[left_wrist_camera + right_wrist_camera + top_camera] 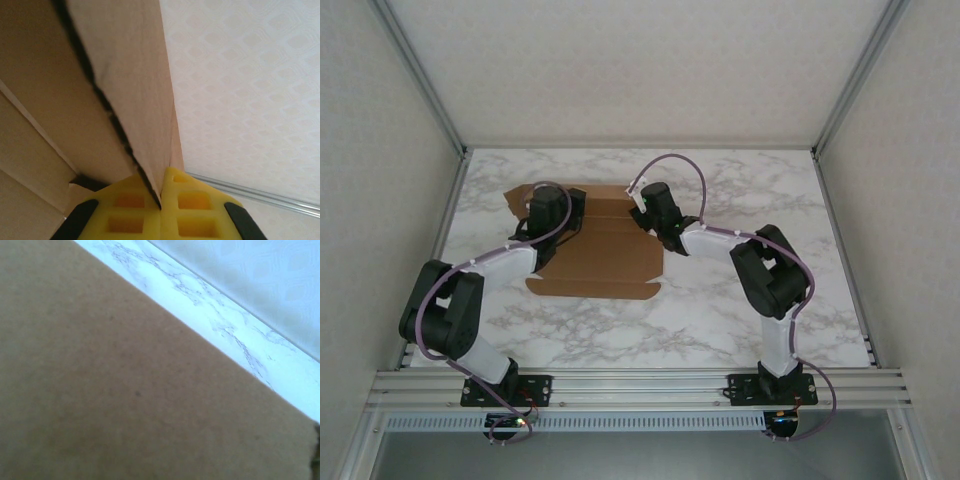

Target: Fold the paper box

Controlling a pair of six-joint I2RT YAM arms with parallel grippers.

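Note:
The paper box (605, 262) is a flat brown cardboard sheet with creases, lying on the left middle of the marble table (750, 190). My left gripper (548, 212) sits over its back left part. In the left wrist view that gripper (160, 186) is shut, and its yellow fingers (192, 202) pinch a raised cardboard flap (130, 75) seen edge-on. My right gripper (654, 214) is at the sheet's back right edge. In the right wrist view bare cardboard (125, 390) lies close under the camera and hides the fingers.
Pale enclosure walls (620, 60) stand behind and to both sides, with aluminium posts (420, 75) at the corners. A metal rail (640, 385) runs along the near edge by the arm bases. Bare marble lies right of and in front of the sheet.

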